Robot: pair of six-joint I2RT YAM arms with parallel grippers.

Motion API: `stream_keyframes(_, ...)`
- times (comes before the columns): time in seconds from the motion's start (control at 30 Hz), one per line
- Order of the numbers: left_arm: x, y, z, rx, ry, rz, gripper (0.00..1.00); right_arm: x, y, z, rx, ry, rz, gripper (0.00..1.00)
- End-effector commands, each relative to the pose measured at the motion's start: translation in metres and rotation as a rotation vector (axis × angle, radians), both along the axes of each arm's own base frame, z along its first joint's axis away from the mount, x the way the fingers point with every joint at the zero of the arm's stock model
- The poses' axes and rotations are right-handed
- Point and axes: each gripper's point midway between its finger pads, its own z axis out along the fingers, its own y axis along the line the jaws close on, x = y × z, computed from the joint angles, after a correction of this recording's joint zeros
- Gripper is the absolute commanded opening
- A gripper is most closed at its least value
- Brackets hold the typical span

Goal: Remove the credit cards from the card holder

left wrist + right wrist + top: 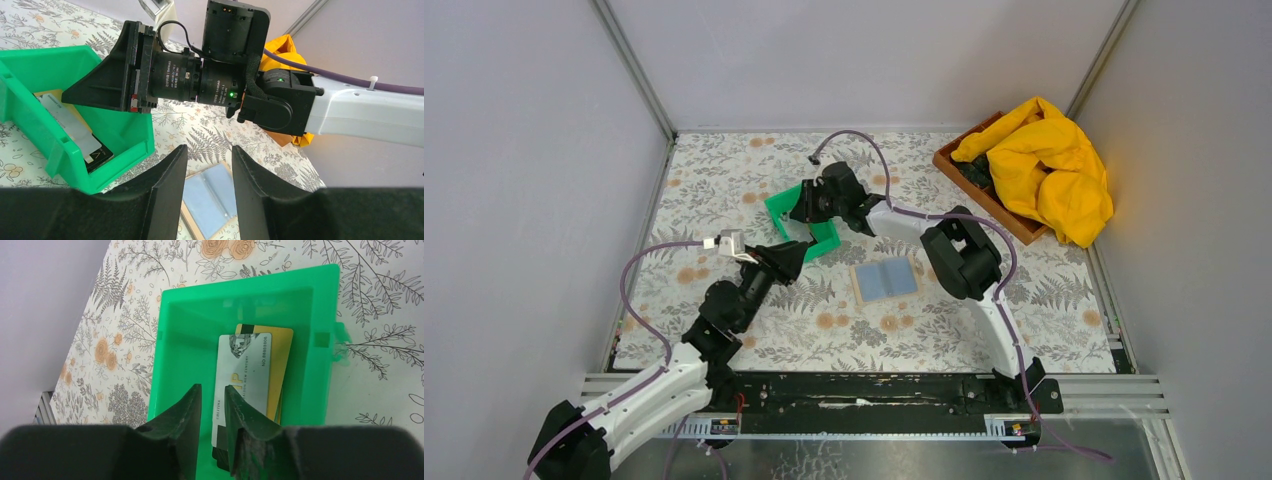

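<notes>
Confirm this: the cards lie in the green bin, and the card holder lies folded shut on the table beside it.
Wrong on one point: the card holder lies open, blue-grey lining up, as the top external view shows. The cards do lie in the green bin, with the holder on the table beside it.

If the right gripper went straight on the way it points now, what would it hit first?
Most likely the grey card, which lies on top of the stack in the green bin. The right gripper points down into the bin, jaws slightly apart. The gap left is hard to judge.
</notes>
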Motion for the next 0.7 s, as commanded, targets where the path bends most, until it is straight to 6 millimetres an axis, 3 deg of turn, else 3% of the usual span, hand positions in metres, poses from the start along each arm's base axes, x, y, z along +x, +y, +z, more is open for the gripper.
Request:
stream_keyframes(0.0, 0.003, 0.002, 0.003, 0.014, -0.021, 0.019, 0.45, 0.000, 0.004, 0.036, 0.019, -0.081, 0.008, 0.32)
stream_keyframes(0.23, 0.003, 0.002, 0.002, 0.017, -0.020, 0.016, 0.45, -0.003, -0.004, 0.057, -0.033, -0.171, -0.012, 0.34)
stream_keyframes(0.33, 0.003, 0.000, 0.001, 0.025, -0.015, 0.012, 0.45, -0.005, -0.018, 0.084, -0.028, -0.244, -0.046, 0.34)
stream_keyframes(0.57, 0.004, -0.011, -0.004, 0.051, -0.007, -0.039, 0.46, -0.022, -0.075, 0.164, -0.035, -0.444, -0.148, 0.34)
stream_keyframes(0.67, 0.004, -0.019, -0.008, 0.068, 0.001, -0.073, 0.41, -0.035, -0.115, 0.179, -0.063, -0.478, -0.228, 0.33)
